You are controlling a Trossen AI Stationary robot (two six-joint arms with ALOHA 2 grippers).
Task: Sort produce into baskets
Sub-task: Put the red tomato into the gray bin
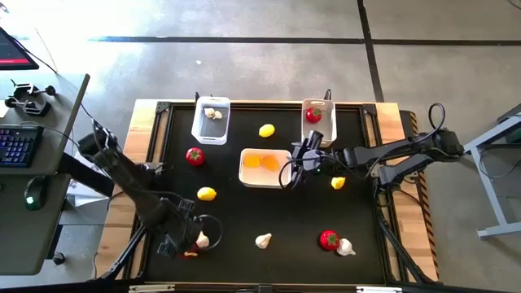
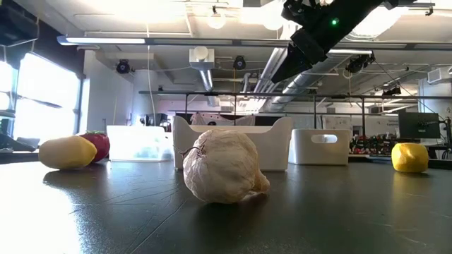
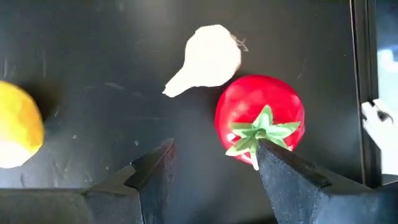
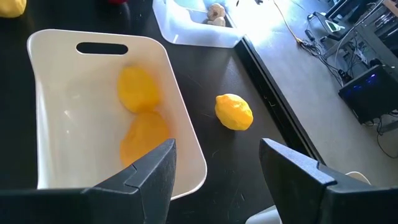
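**Three baskets partly filled, both pincers spread and empty**

You see three white baskets on the far half of the dark surface (image 1: pixel 244 212). The wider middle basket (image 1: pixel 264 181) holds two yellow lemons (image 4: pixel 138 89), lying side by side and touching. The narrow left basket (image 1: pixel 199 126) holds two garlic bulbs (image 1: pixel 212 113). The narrow right basket (image 1: pixel 317 129) holds one red fruit (image 1: pixel 313 115).

The right pincer (image 1: pixel 291 173) hangs at the right edge of the middle basket; its fingers are spread and nothing is between them. The left pincer (image 1: pixel 189 242) is low at the near left corner of the surface, also spread and empty, just beside a garlic bulb (image 3: pixel 208 57) that touches a red fruit with green top (image 3: pixel 261 115).

Loose produce lies on the surface: a lemon (image 1: pixel 266 130) between the two far baskets, a red fruit (image 1: pixel 194 155) and a lemon (image 1: pixel 207 194) on the left, a lemon (image 1: pixel 338 182) right of the middle basket, a garlic (image 1: pixel 263 240) near the middle front, and a red fruit (image 1: pixel 328 238) touching a garlic (image 1: pixel 346 247) at the near right.
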